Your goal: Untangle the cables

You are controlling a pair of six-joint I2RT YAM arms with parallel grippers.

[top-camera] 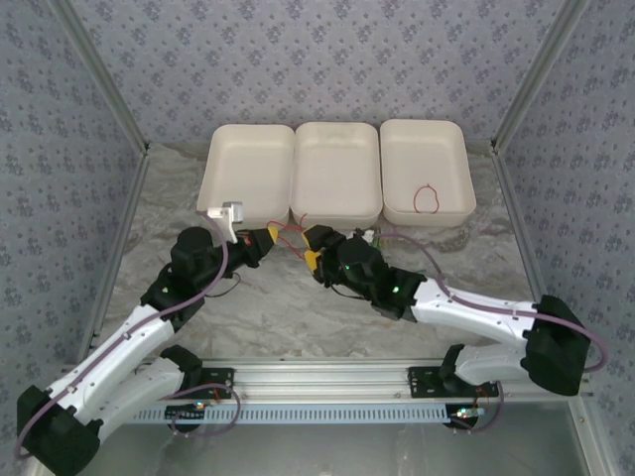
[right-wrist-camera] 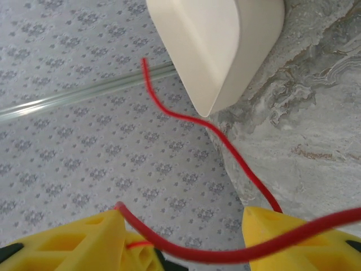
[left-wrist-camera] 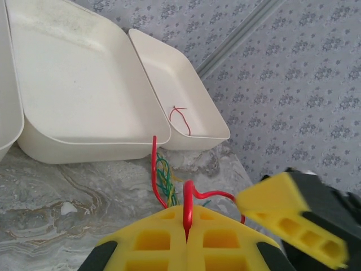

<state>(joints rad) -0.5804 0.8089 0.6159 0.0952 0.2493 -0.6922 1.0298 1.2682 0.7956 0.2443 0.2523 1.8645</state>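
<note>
While the left gripper (top-camera: 260, 241) sits left of centre in the top view, it is clenched on a red wire (left-wrist-camera: 189, 199), pinched between its yellow fingers (left-wrist-camera: 152, 240). The wire arcs right to the right gripper (top-camera: 312, 248), whose jaws stand apart with the wire crossing the gap loose, not pinched. Further right, a bundle of green and yellow cables (left-wrist-camera: 163, 180) lies on the marble table (top-camera: 298, 307), just in front of the middle tray (top-camera: 337, 169). The right tray (top-camera: 422, 159), upper right of frame, holds a separate red loop (top-camera: 427, 198).
</note>
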